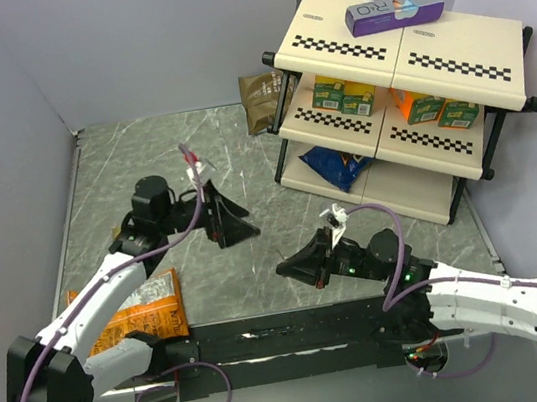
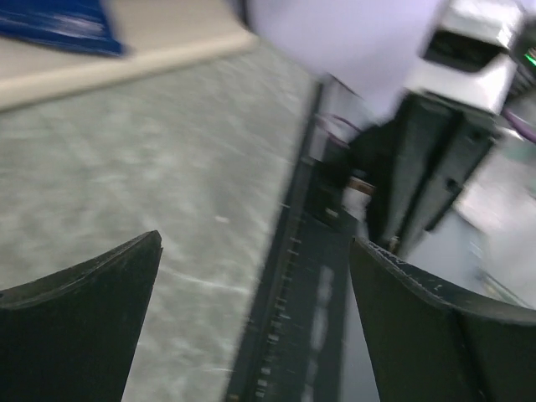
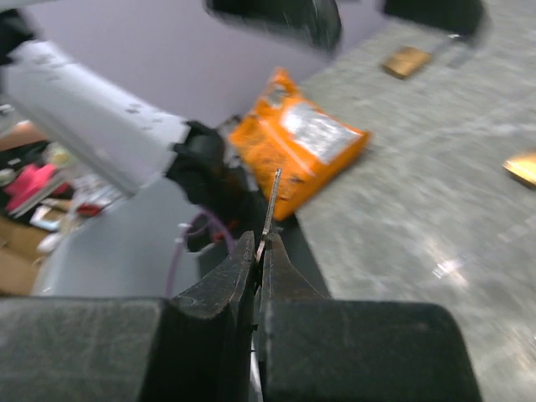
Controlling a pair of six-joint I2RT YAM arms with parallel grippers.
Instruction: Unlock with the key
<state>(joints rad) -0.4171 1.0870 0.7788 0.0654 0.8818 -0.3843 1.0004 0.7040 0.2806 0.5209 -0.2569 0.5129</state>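
My right gripper (image 3: 261, 244) is shut on the key (image 3: 270, 205), a thin silvery blade seen edge-on that sticks up from between the fingertips. From above, this gripper (image 1: 289, 267) hovers over the marble table, pointing left. A small brass padlock (image 3: 406, 60) with a silver shackle lies on the table further off, just under the blurred dark fingers of the left gripper. My left gripper (image 2: 255, 251) is open wide with nothing between its fingers (image 2: 92, 310). In the top view the left gripper (image 1: 230, 227) sits left of the right one, and the padlock does not show.
An orange snack packet (image 1: 148, 305) lies at the near left by the left arm. A black rail (image 1: 289, 334) runs along the near edge. A three-tier checkered shelf (image 1: 489, 52) with boxes and a blue bag (image 1: 334, 163) fills the back right. A brown packet (image 1: 259, 101) leans behind.
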